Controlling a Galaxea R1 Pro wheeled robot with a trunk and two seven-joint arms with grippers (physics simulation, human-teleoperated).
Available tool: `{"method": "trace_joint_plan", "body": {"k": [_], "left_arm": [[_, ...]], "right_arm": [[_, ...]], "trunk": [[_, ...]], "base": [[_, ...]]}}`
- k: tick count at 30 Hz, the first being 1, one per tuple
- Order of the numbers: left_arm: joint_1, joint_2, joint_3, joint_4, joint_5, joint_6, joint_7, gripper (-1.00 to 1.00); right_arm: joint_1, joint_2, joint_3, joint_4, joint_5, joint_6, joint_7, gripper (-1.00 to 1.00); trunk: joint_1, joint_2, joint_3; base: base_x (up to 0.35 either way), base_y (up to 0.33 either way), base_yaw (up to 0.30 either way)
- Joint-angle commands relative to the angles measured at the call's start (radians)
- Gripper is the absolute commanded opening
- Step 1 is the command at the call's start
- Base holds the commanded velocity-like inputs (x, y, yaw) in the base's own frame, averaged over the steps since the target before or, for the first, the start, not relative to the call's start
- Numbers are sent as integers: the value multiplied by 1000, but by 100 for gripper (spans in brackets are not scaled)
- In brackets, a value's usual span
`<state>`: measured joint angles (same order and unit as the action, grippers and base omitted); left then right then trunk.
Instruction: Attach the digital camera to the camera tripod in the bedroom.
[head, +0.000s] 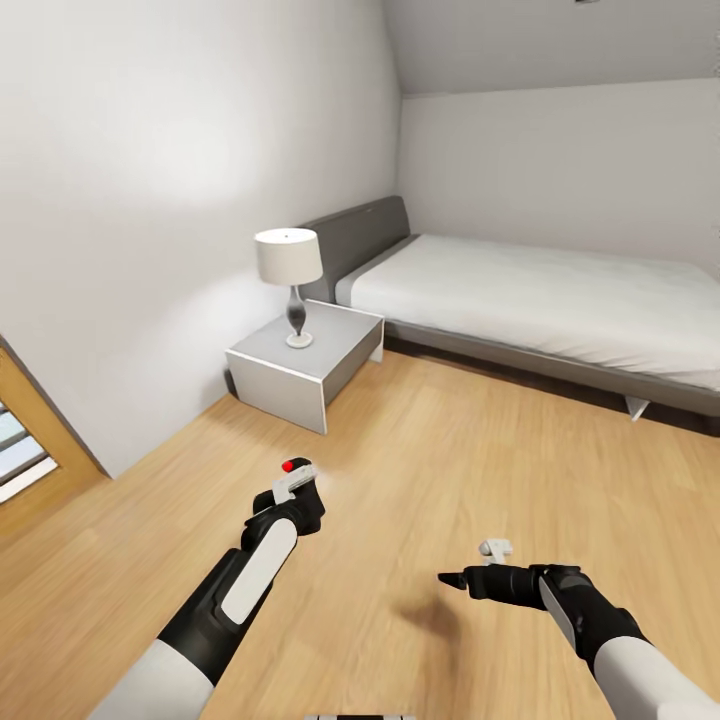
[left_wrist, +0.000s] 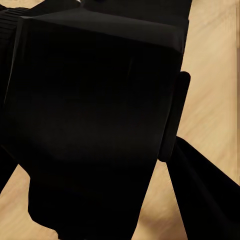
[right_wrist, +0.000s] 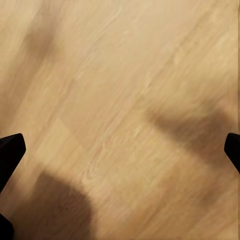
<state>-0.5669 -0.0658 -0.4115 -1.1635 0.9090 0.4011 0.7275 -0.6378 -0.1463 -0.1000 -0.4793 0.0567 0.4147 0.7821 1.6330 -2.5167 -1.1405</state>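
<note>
Fingers (left_wrist: 172, 120) of left gripper (head: 296, 480) are clamping the digital camera (left_wrist: 95, 115), a matte black boxy block sitting between them; right gripper (right_wrist: 120, 150) is spreading wide, released, hovering over smooth light wood floor (right_wrist: 125, 85); grey-headboard bed (head: 540, 290) lying well ahead

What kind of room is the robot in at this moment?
A bedroom, most likely: a bed with a grey headboard stands against the wall, beside a white nightstand carrying a table lamp, on a light wood floor.
</note>
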Motion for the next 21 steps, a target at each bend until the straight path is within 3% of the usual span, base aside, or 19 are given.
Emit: {"method": "trace_joint_plan", "body": {"k": [1,21], "left_arm": [[-1,1,-1,-1,6,2,6,-100],[-1,1,0,4,6,-3,6,-100]], "right_arm": [[0,1,-7,-1,6,7,6,100],[0,2,-6,-1,6,9,5,100]], "trunk": [[-1,0,3],[-10,5,80]], "base": [[0,0,0],[0,0,0]]}}
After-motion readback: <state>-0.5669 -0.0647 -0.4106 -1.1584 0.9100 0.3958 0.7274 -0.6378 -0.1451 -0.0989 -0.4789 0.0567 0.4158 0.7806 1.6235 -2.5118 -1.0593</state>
